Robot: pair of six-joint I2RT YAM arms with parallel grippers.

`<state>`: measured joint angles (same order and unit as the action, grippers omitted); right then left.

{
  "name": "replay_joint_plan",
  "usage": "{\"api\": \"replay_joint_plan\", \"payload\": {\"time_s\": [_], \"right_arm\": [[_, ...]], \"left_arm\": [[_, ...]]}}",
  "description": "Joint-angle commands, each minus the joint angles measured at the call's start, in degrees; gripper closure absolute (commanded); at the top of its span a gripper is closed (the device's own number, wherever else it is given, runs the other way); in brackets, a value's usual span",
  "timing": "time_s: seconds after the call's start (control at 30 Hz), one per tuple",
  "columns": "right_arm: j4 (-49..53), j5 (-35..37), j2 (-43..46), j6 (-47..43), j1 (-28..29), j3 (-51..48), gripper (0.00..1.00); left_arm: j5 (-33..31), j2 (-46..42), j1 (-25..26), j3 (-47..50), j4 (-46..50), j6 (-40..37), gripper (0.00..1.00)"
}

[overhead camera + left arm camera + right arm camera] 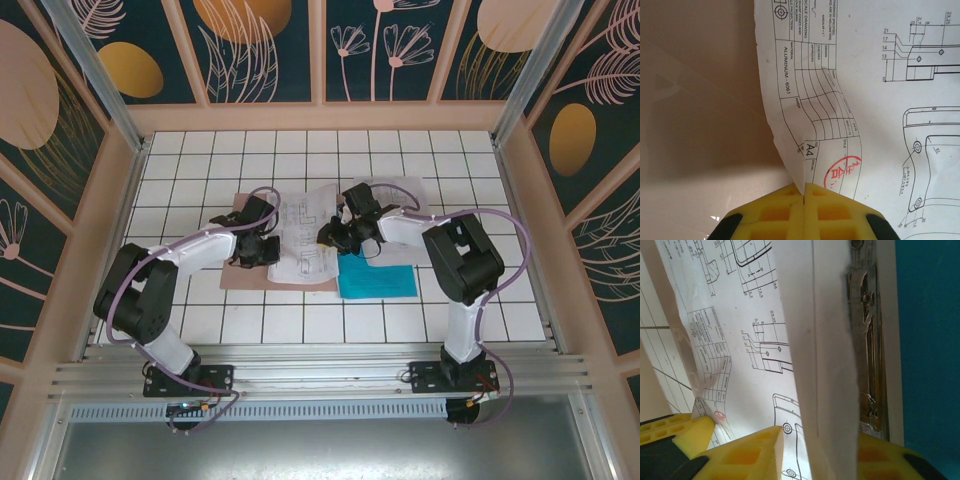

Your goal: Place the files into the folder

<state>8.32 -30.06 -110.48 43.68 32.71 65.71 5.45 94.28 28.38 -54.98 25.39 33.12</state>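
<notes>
**Top view.** One folder (pixel 232 275) lies open on the bench (pixel 400 320). The white sheets (pixel 305 235) lie across its right half. At least two overlap there, and more white paper shows past the folder's far right corner under the right arm, so I cannot give an exact count. One teal sheet (pixel 378 281) lies flat just off the folder's near right corner. Of the two tools, the left tool (pixel 258 247) sits over the folder's left half at the white sheets' left edge. The right tool (pixel 333 238) sits at their right edge.

**Left wrist.** The left tool's fingers are pressed together, clamped on the edge of a printed drawing sheet. The sheet buckles upward from the pinch.

**Right wrist.** The right tool's fingers stand apart with a raised strip of white paper between them, and it does not look pinched yet. One metal clip (pixel 867 340) runs along the folder's fold just right of that strip, with teal beyond it.

**Step in hand, as I judge it:** getting a second grip on the sheet's right edge. The right tool should close on paper alone, clear of the clip. Both edges should stay level so the buckle eases rather than creases, and the sheet should then be laid square inside the folder.
</notes>
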Motion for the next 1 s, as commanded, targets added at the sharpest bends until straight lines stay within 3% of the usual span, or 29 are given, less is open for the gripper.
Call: {"api": "replay_joint_plan", "payload": {"time_s": [0.0,0.17,0.23,0.27,0.33,0.4,0.53,0.73,0.97], "right_arm": [[0.9,0.3,-0.9,-1.0,0.6,0.6,0.77],[2.6,2.8,0.6,-2.6,0.6,0.9,0.99],[4.1,4.9,1.6,-4.2,0.6,1.5,1.0],[4.6,5.8,2.0,-5.2,0.4,1.9,1.0],[6.3,8.2,2.8,-8.1,0.4,2.7,1.0],[7.6,11.7,4.0,-11.4,0.4,3.1,1.0],[4.9,15.8,8.4,-17.5,0.2,1.2,1.0],[-0.3,16.3,11.9,-25.9,-0.4,0.9,1.0],[-8.7,13.1,14.9,-32.1,-1.1,-1.3,1.0]], "left_arm": [[1.0,-1.1,-0.3,0.7,-1.6,-0.7,1.0],[1.0,-1.1,-0.3,0.6,-1.6,0.5,1.0],[0.5,-1.5,-0.2,0.4,-1.0,1.9,0.97],[-0.1,-1.7,-0.3,0.2,-0.4,2.8,0.88],[-1.1,-1.9,-0.7,0.0,1.0,5.6,0.58],[-1.1,-2.2,-2.0,0.0,2.4,9.2,0.39],[-0.4,-7.2,-6.7,2.4,2.0,17.0,0.22],[-0.5,-12.4,-12.9,4.9,3.0,26.5,0.08],[3.3,-15.2,-20.5,12.2,-0.8,32.3,0.05]]}}
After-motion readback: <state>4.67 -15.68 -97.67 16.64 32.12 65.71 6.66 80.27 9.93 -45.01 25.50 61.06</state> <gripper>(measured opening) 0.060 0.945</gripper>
